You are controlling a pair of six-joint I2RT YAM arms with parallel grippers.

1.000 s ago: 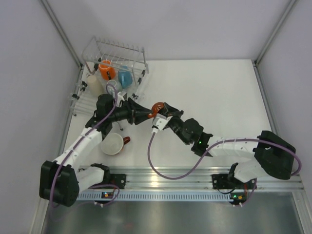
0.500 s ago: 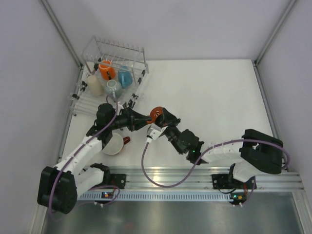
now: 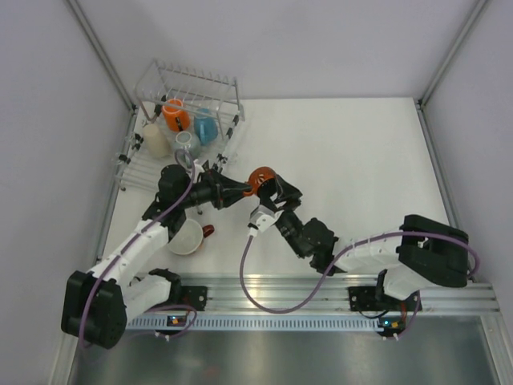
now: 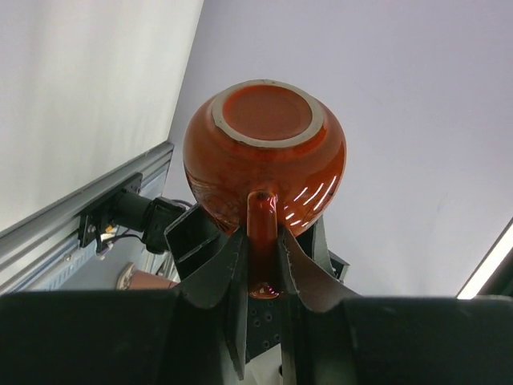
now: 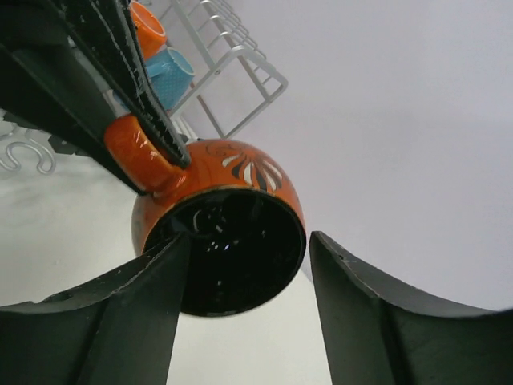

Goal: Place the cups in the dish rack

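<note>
While left gripper point(image 4: 261, 250) pinches red-handled mug point(image 4: 264, 152) by handle above middle of counter, right gripper point(image 5: 248, 241) sits spread, fingers point(image 5: 120, 321) flanking mug mouth.

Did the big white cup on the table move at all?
No. The white cup sits in the same spot, just as close to the metal rail at the table's near edge as a second ago.

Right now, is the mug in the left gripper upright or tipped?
Tipped on its side: the left gripper clamps the red mug by its handle, base toward that wrist camera, mouth toward the right one.
</note>
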